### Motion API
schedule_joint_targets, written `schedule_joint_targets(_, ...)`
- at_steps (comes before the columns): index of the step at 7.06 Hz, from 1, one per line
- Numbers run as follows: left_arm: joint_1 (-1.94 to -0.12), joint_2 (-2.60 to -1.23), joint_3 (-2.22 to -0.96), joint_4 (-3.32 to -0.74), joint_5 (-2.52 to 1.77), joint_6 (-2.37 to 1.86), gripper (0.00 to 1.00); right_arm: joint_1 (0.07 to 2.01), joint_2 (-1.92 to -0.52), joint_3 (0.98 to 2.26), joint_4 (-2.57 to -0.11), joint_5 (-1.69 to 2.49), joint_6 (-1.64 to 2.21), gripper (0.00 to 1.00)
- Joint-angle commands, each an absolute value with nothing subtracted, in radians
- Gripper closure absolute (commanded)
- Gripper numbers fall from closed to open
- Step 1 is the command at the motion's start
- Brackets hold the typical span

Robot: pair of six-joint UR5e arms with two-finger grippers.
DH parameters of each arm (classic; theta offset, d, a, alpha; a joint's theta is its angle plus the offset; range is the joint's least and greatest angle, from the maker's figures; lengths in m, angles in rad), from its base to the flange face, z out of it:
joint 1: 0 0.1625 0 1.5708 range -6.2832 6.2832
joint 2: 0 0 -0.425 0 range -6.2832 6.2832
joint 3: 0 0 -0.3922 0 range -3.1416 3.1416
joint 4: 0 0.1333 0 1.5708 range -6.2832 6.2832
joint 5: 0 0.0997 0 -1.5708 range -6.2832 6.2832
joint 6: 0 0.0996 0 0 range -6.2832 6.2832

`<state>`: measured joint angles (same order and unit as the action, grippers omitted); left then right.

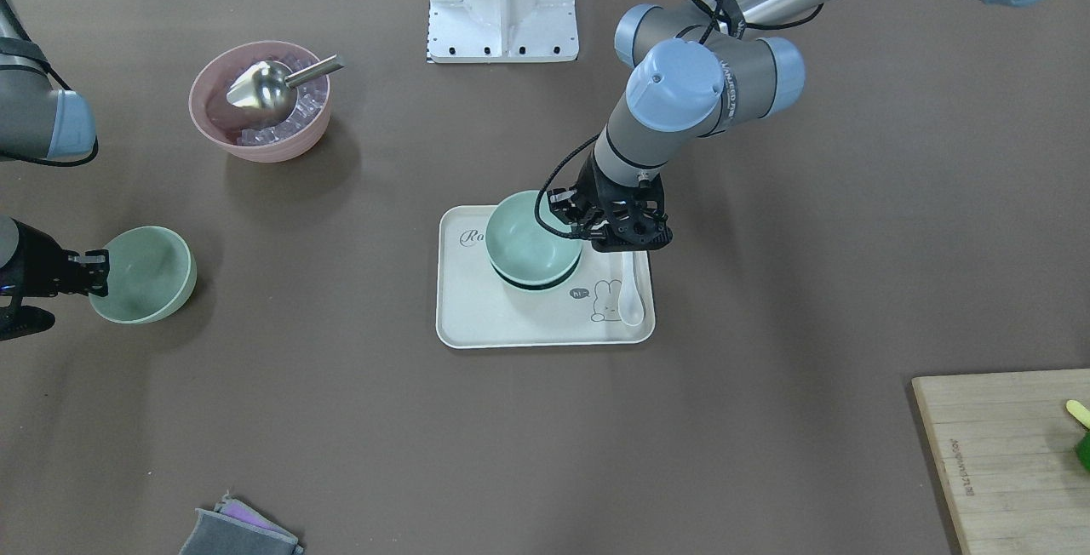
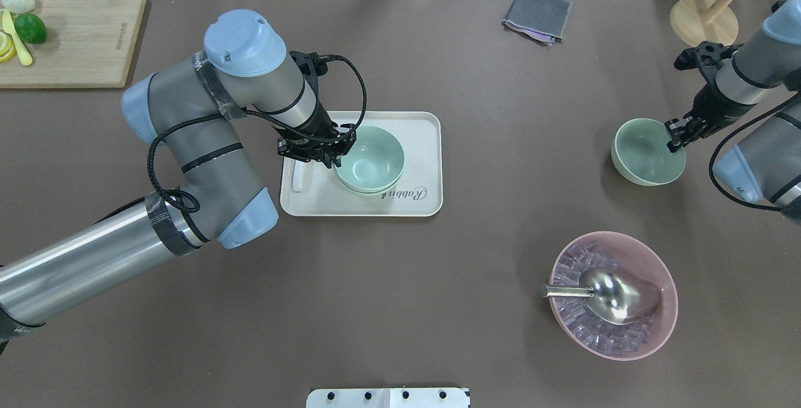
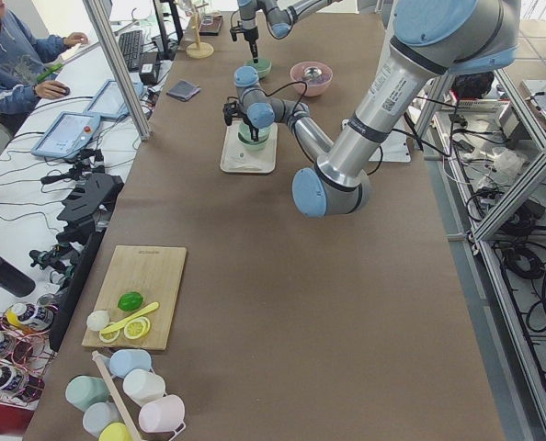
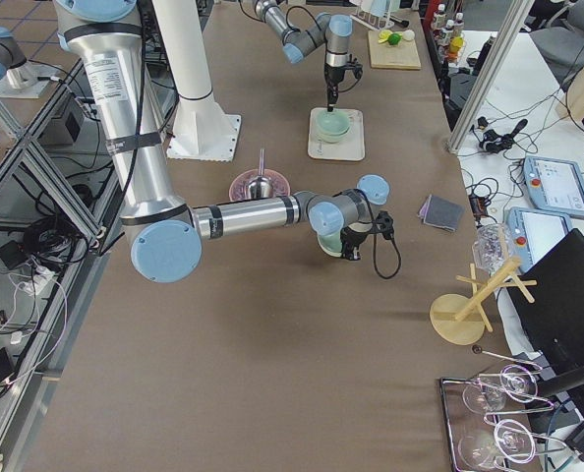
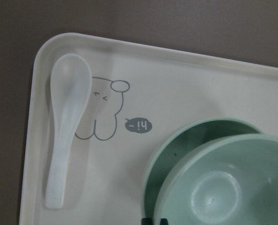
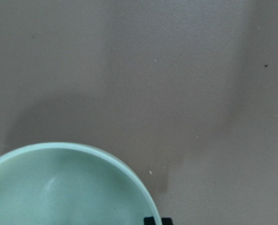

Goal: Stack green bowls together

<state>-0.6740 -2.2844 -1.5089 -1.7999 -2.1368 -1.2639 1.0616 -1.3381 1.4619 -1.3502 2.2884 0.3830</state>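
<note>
The left gripper (image 2: 331,159) pinches the rim of the top green bowl (image 2: 370,158), which sits partly inside the lower green bowl (image 5: 176,150) on a white tray (image 2: 419,145) that says "Rabbit" and "hi" beside a white spoon (image 5: 66,126), while the right gripper (image 2: 674,139) pinches the third green bowl (image 2: 644,151) well apart, near a pink bowl (image 2: 663,273).

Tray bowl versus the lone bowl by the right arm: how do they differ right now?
The tray bowl sits off-centre over a second bowl on the tray; the lone bowl stands by itself off the tray. The left gripper holds the tray bowl; the right gripper holds the lone bowl. Both are pale green and gripped at the rim.
</note>
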Motion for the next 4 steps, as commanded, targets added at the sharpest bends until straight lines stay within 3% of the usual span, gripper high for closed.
schedule_joint_targets(1, -0.673, -2.284, -1.464, -1.912, -2.137, -1.266, 0.03, 1.062, -1.322, 1.462, -1.350, 2.289, 0.385, 1.00)
schedule_joint_targets(4, -0.779, -2.277, -1.497, -1.924, -2.220, -1.270, 0.02, 1.062, -1.212, 1.468, -1.361, 2.290, 0.492, 1.00)
